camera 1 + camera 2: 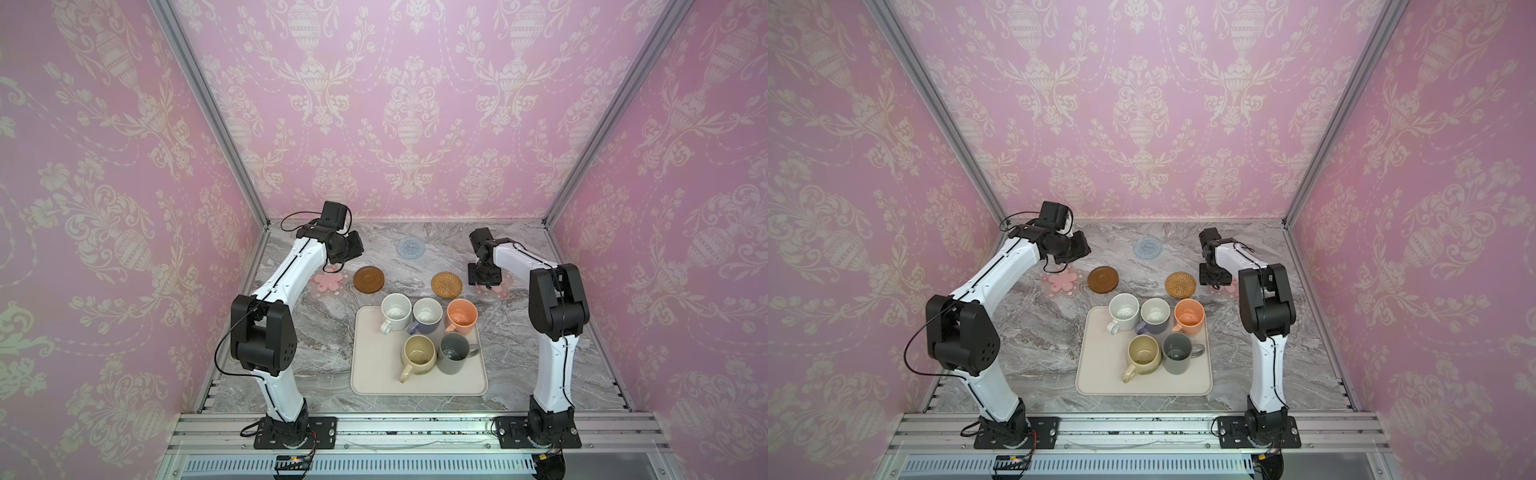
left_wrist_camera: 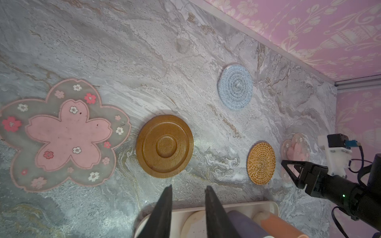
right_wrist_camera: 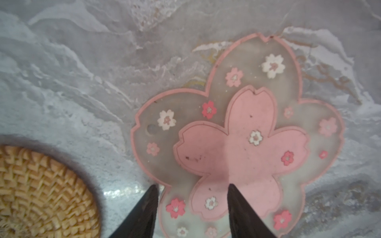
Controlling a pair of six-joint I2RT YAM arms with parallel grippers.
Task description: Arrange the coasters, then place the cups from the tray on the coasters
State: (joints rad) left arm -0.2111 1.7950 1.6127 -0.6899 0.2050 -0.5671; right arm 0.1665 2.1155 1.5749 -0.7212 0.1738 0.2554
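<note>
Here, right hand (image 3: 191, 185) half-open, empty

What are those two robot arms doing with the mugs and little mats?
The robot is laying out coasters. The right gripper hangs low over the right pink flower coaster, fingers open, holding nothing. The left gripper, also open and empty, is raised near the left pink flower coaster. The wooden disc, rattan disc and blue-grey round lie on the table too. All five mugs sit on the tray, none on a coaster yet.
</note>
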